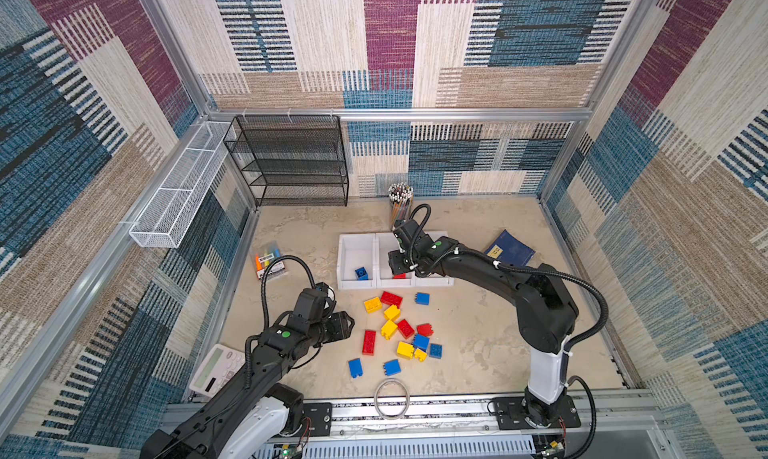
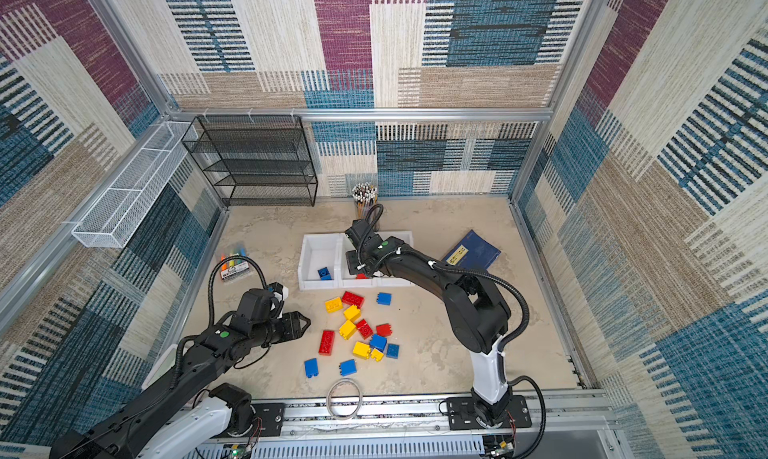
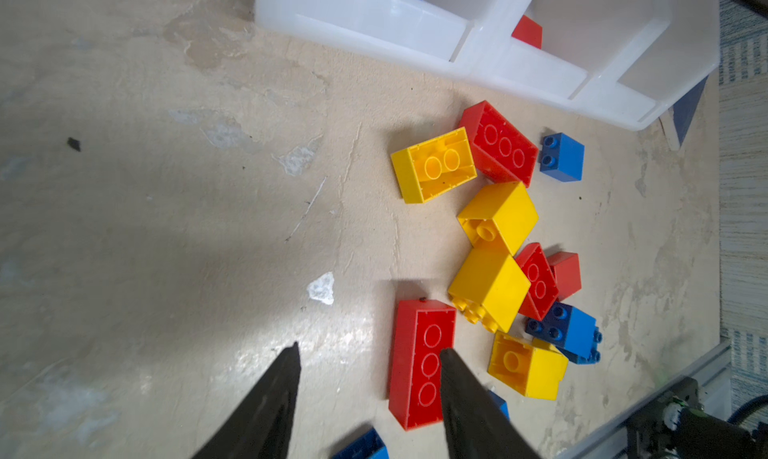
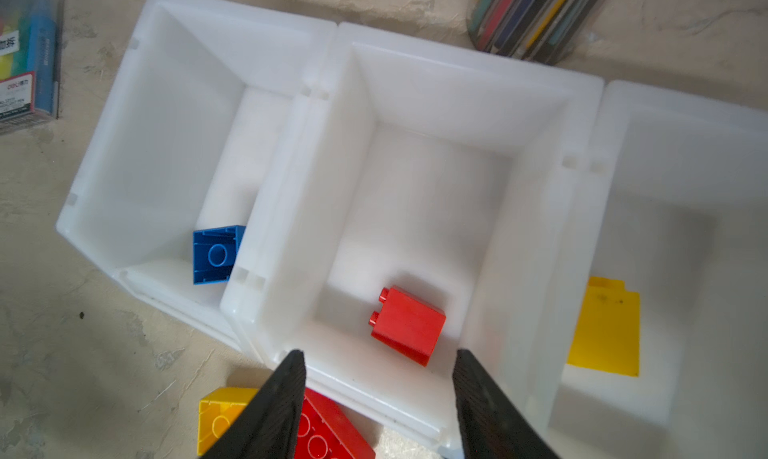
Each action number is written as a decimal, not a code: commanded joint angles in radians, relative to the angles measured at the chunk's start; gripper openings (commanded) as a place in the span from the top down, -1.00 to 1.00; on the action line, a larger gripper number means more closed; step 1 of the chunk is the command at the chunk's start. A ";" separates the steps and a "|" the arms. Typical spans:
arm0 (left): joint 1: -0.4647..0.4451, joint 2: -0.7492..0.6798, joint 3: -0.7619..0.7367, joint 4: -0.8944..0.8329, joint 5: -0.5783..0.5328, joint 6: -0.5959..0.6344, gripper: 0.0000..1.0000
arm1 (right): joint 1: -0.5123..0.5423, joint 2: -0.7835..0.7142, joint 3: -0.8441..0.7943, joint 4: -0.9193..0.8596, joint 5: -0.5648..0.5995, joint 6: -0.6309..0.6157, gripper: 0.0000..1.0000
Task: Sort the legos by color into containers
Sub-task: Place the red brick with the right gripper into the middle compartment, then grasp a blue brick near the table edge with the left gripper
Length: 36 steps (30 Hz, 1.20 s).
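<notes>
Right wrist: fingers (image 4: 274, 411) parted, empty, above red lego (image 4: 409, 324) in mid container (image 4: 436, 99).

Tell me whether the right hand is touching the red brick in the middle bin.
Apart. In the right wrist view the red brick lies on the bin floor, with white floor showing between it and the open right hand.
</notes>
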 commanded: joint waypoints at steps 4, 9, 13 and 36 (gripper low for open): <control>-0.075 0.004 0.018 -0.066 -0.058 -0.018 -0.14 | 0.003 -0.129 -0.142 0.057 -0.016 0.084 -0.19; -0.152 -0.003 0.027 -0.184 -0.116 -0.083 -0.17 | 0.003 -0.223 -0.271 0.086 -0.017 0.156 -0.19; -0.206 -0.017 0.025 -0.267 -0.124 -0.150 -0.20 | 0.002 -0.267 -0.336 0.099 -0.003 0.193 -0.19; -0.456 0.155 0.034 -0.279 -0.138 -0.313 -0.22 | 0.003 -0.446 -0.488 0.117 0.034 0.253 -0.17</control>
